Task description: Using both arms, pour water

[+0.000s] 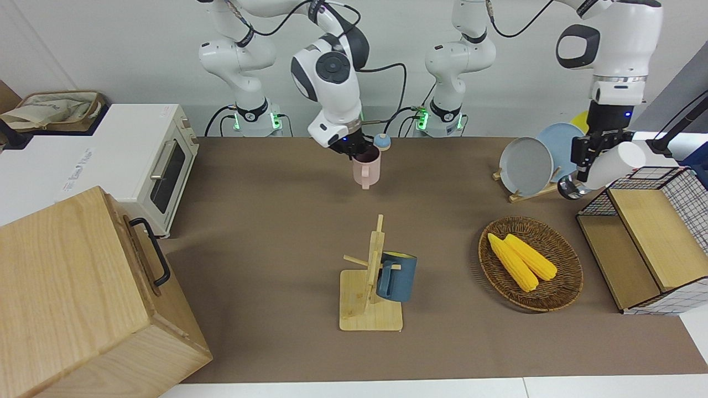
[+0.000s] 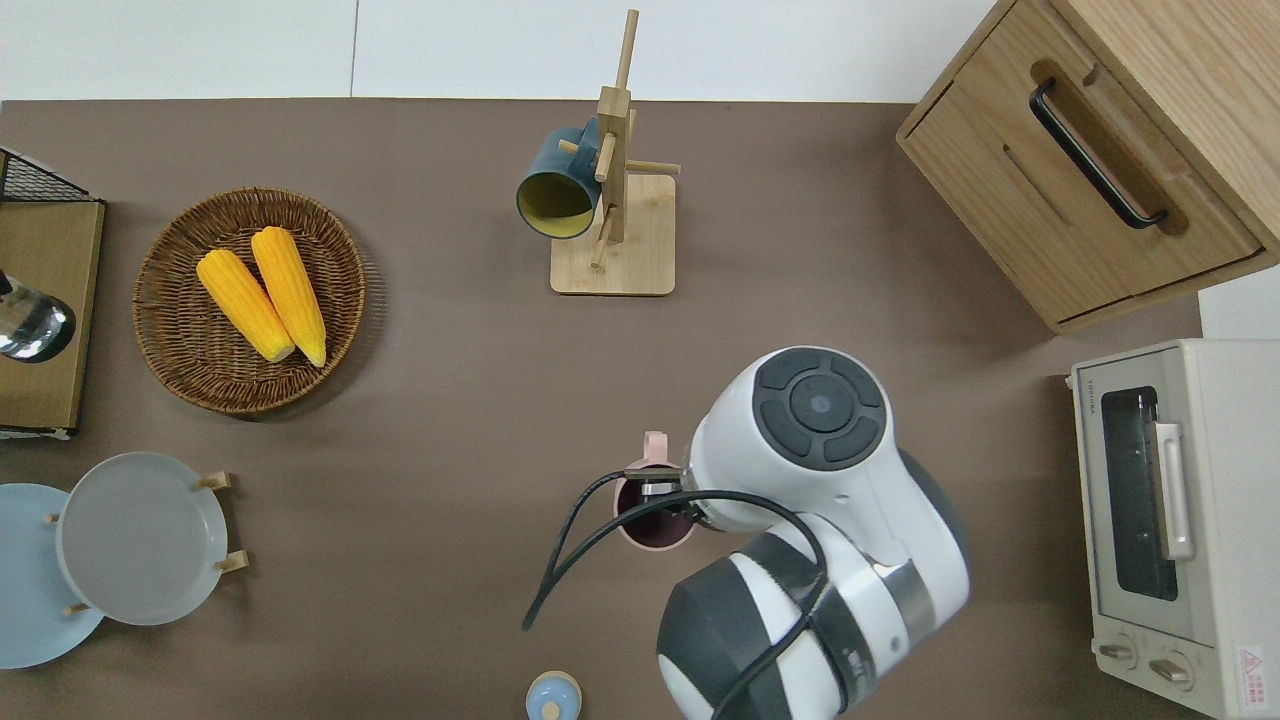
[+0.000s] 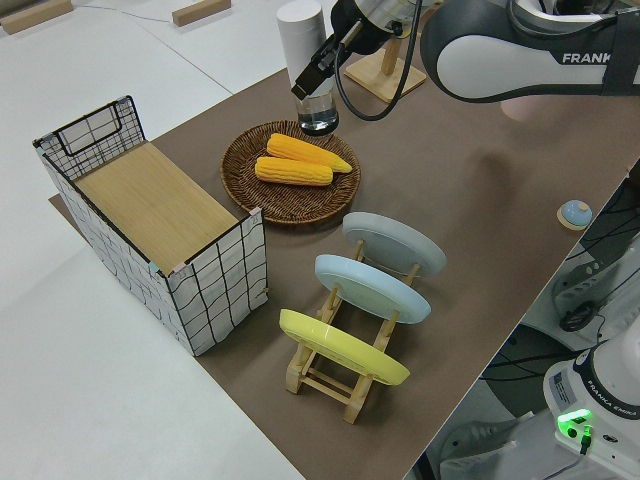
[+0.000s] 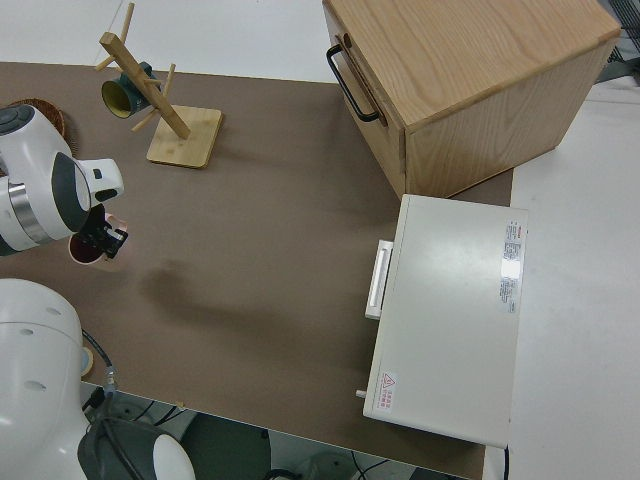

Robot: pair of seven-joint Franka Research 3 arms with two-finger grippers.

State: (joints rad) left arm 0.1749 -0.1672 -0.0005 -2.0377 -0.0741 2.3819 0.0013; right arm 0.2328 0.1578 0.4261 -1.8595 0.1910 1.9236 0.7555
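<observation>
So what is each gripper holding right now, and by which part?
The right gripper grips the pink mug by its rim. The left gripper holds the white bottle around its body, tilted.

A robot lab staged as a kitchen: toaster oven (image 1: 160,166), plate rack (image 3: 345,365) and mug tree (image 1: 371,287) on a brown bench (image 1: 276,221)

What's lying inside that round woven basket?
Two yellow corn cobs lie side by side in the wicker basket. The weave directly under them is covered, so anything beneath cannot be seen.
</observation>
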